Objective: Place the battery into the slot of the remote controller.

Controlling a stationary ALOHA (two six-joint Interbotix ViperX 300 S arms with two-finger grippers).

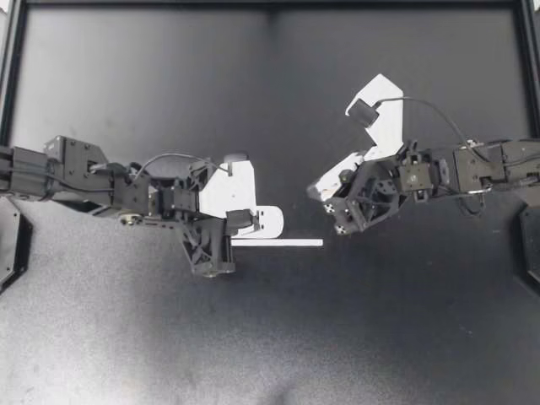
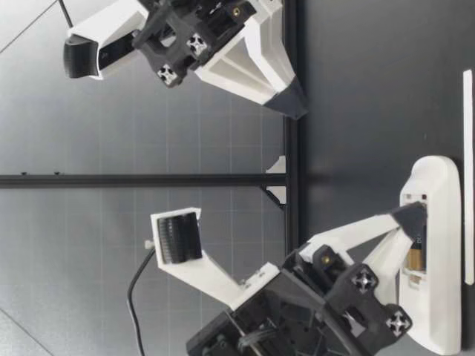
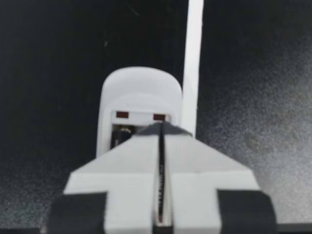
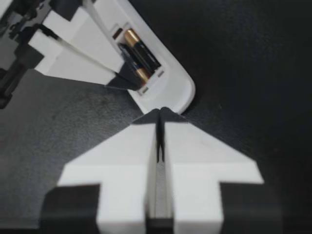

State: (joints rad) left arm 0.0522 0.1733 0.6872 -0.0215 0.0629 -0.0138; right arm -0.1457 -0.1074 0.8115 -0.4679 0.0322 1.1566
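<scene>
Top view is showing my left end effector [image 1: 242, 221] reaching in from its side with its fingers pressed together and nothing between them. Its dark tip is resting on the remote controller [image 1: 270, 223], which is lying flat near the middle of the desk [image 1: 380, 329]. Right wrist view is showing two batteries [image 4: 140, 50] lying inside the remote controller's open slot, with that left tip sitting in the slot right at one battery's end. My right end effector [image 1: 314, 192] is likewise closed and gripping nothing; its tip is hanging just off the remote controller's rounded end, not touching it. A thin white strip [image 1: 283, 243] is lying just beside the remote controller's long edge, parallel to it and running out beyond the rounded end. Bare desk surface is extending widely from the remote controller toward the black frame rail [image 1: 270, 5] along one desk edge and toward the opposite edge, while the two arms are occupying the flanks.
</scene>
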